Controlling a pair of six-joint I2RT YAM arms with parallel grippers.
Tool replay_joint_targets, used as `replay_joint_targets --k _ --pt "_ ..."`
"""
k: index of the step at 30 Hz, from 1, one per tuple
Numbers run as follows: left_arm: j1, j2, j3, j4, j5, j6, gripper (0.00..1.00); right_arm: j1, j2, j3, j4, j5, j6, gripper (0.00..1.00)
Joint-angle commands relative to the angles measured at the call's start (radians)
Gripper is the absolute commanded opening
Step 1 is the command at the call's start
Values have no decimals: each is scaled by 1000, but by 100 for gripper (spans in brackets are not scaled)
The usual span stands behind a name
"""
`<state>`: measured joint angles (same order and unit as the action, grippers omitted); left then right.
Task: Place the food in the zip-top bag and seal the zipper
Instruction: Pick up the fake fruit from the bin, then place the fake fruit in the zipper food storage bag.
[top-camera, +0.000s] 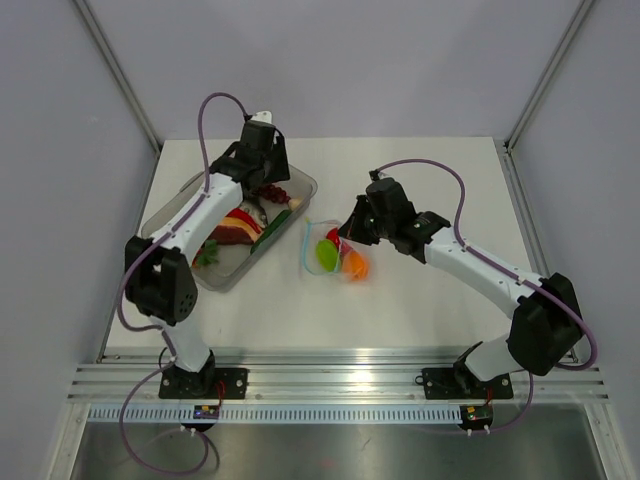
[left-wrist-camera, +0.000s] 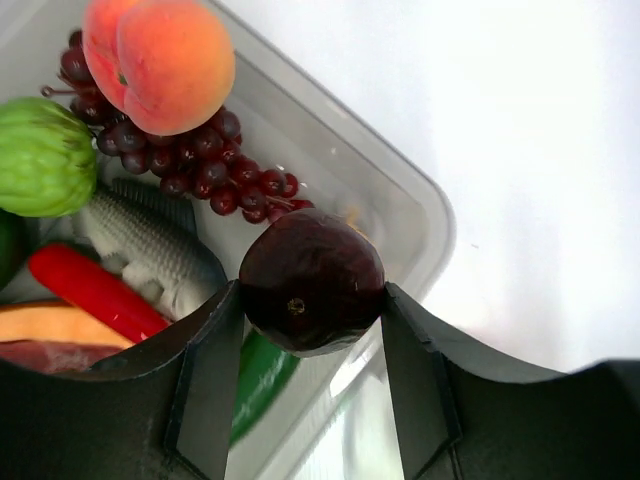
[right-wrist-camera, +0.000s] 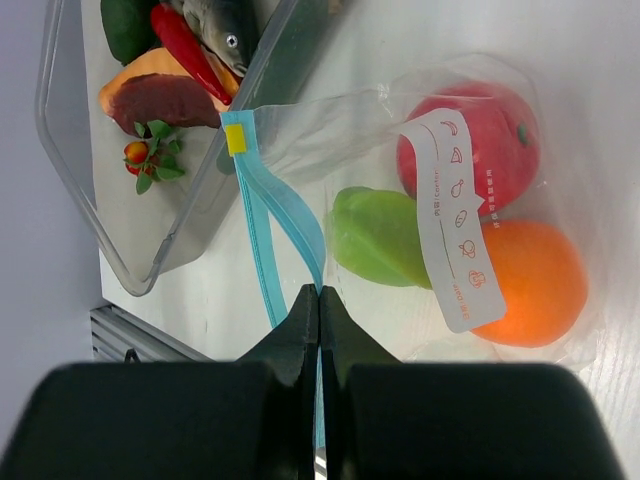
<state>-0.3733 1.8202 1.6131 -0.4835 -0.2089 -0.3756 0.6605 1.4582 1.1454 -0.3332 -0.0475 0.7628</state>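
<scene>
Purple glossy fruit (left-wrist-camera: 312, 280) in left tool (left-wrist-camera: 311, 296)

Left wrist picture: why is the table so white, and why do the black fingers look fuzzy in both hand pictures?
Left wrist view: bright light washes the table out to white; the dark purple fruit is sharp, the left gripper soft-edged, being close to the lens. Right wrist view: the right gripper blurs the same way; the zip-top bag shows pale glare.

from above i can't see the dark purple piece (left-wrist-camera: 311, 282); the zipper (right-wrist-camera: 268, 235) vanishes behind my right gripper (right-wrist-camera: 319, 295).
</scene>
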Motion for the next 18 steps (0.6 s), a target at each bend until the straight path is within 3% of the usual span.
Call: replay_joint_targets --k 1,8,13,18 --pt "-56 -139 -28 -65 9 52 25 11 13 36 45 -18 -7 0" --pt "-108 -340 -148 -161 201 44 25 11 7 33 59 -17 -2 0" --pt "-176 -447 -274 -162 296 56 25 11 5 24 72 -40 10 0" --pt "-185 -496 -358 -94 482 8 25 11 5 22 86 -54 24 0"
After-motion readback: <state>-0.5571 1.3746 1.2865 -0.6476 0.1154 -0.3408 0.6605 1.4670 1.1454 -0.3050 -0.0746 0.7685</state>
